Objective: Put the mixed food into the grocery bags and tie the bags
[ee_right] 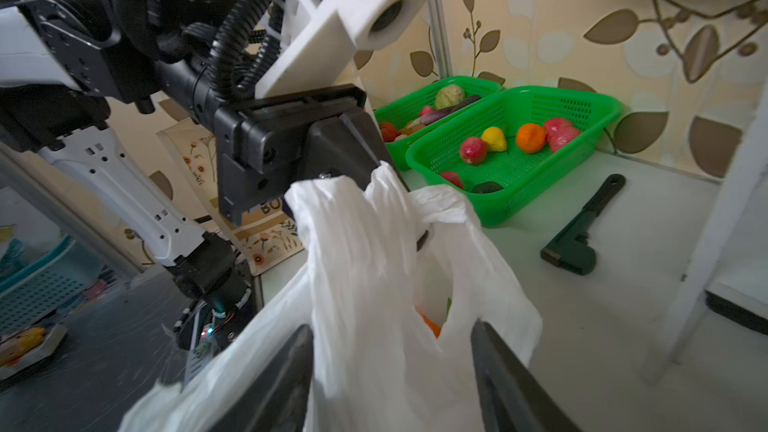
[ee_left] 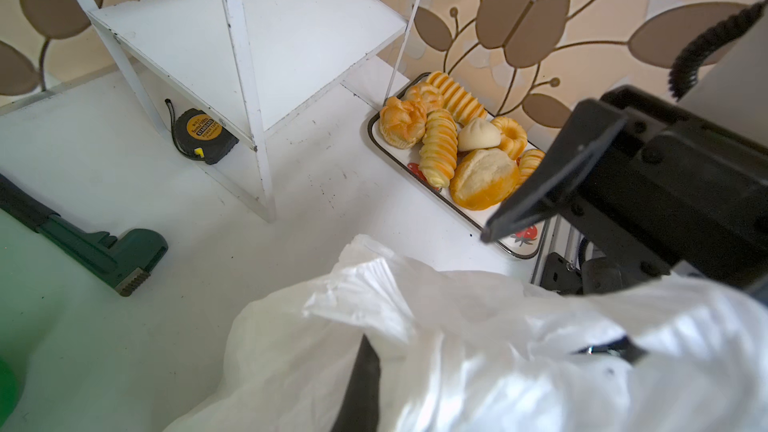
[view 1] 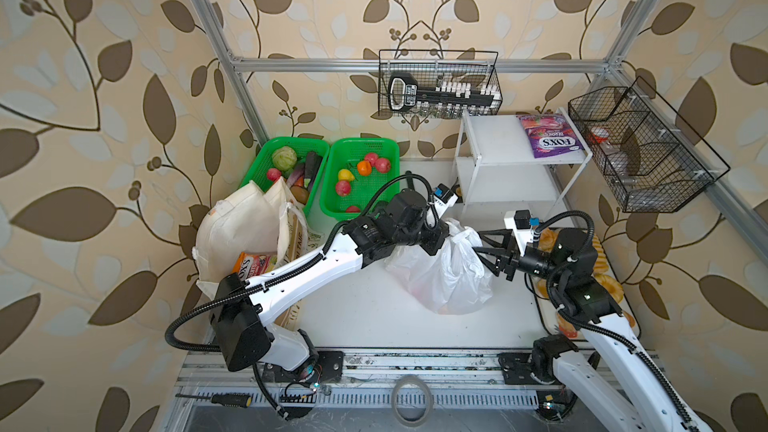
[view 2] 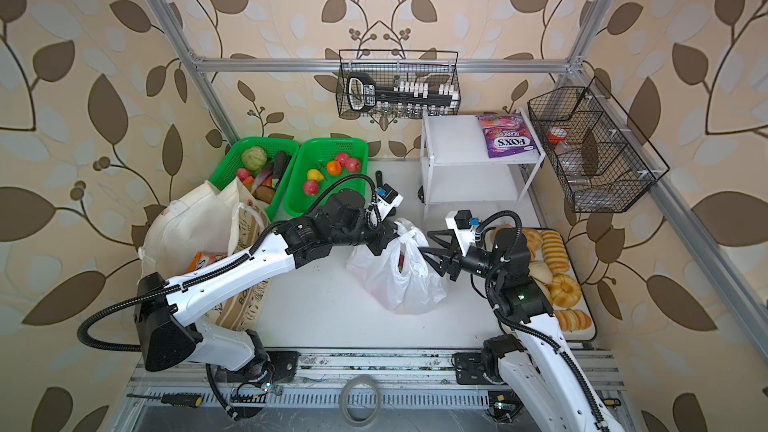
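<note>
Your crinkly white plastic bag sits bulging mid-table, an orange fruit showing inside: left gripper pinched tight on a handle, right gripper jaws spread wide, straddling the bag's side.

**Lighting and Image Quality**

Even, diffuse light is filling both top views, and the table is carrying only soft, faint shadows. Wide-angle distortion is stretching the wallpaper toward the edges. In both wrist views, the nearby white plastic bag is blurring and glaring slightly.
</note>
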{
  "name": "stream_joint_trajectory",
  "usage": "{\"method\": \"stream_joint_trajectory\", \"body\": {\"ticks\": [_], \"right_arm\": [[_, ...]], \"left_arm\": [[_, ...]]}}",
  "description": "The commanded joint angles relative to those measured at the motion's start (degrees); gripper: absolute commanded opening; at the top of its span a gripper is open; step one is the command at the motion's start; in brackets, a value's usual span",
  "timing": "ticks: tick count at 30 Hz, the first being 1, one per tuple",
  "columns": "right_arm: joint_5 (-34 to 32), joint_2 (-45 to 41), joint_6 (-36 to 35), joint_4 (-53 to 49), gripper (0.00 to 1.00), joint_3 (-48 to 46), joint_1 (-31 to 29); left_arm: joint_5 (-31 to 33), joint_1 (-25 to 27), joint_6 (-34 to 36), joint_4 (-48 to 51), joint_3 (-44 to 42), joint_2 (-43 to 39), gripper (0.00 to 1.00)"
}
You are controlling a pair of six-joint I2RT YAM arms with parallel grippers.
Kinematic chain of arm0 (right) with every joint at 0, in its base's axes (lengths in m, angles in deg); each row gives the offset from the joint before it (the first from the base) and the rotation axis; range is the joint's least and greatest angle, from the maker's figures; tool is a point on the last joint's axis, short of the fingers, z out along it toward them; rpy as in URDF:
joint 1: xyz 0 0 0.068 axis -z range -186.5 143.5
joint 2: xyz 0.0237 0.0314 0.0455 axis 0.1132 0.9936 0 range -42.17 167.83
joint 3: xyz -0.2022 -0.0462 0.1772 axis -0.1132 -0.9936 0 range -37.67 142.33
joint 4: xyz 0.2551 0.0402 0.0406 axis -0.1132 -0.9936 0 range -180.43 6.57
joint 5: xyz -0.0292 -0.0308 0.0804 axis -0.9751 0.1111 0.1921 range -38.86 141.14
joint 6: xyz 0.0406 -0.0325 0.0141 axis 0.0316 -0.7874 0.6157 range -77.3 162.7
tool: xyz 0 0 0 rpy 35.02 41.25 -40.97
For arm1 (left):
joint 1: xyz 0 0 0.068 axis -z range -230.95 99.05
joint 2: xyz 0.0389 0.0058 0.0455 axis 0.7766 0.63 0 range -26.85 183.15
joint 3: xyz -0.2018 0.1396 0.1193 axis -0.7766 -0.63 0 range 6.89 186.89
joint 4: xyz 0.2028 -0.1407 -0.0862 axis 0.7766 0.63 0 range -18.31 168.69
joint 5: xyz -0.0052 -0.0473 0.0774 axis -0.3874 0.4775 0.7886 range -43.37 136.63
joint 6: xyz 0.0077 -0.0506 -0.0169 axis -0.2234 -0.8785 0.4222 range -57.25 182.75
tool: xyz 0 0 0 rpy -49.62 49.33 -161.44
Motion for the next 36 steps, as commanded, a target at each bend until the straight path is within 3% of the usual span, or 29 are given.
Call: {"method": "stream_joint_trajectory", "body": {"ticks": [1, 6, 16, 19, 23, 27, 30, 32, 36], "right_arm": [[-4.31, -0.59, -0.60, 0.15, 0.64, 2.27, 0.82], [-3.38, -0.19, 4.60, 3.28, 0.65, 3.63, 1.18], [3.06, 5.17, 16.62, 14.87, 0.42, 4.03, 4.84], [2.62, 5.89, 18.87, 17.75, 0.41, 4.11, 5.61], [-3.64, 7.13, 19.62, 14.42, 0.38, 4.65, 6.89], [2.87, 11.54, 18.78, 14.80, 0.33, 4.32, 6.80], [8.31, 16.46, 13.63, 6.37, 0.26, 6.90, 3.11], [9.67, 18.08, 9.84, 1.74, 0.23, 8.15, -0.72], [8.26, 17.17, 9.83, 1.77, 0.21, 5.30, -4.80]], "left_arm": [[-1.03, -0.36, 1.58, -1.56, 0.68, -2.16, 0.00], [0.93, -0.36, 1.17, -1.07, 0.40, -2.52, 0.00], [2.51, -0.36, 1.12, -1.87, -0.17, -2.95, 0.00], [2.57, -0.36, 1.41, -2.22, -0.73, -2.99, 0.00], [2.64, -0.36, 2.11, -2.40, -1.11, -3.29, 0.00], [2.45, -0.36, 2.61, -2.83, -1.48, -3.57, 0.00], [-0.37, -0.36, 5.29, -5.46, -2.89, -4.11, 0.00], [-1.97, -0.36, 7.84, -7.66, -4.38, -4.71, 0.00], [-6.73, -0.45, 16.39, -10.94, -6.95, -5.47, 0.00]]}}
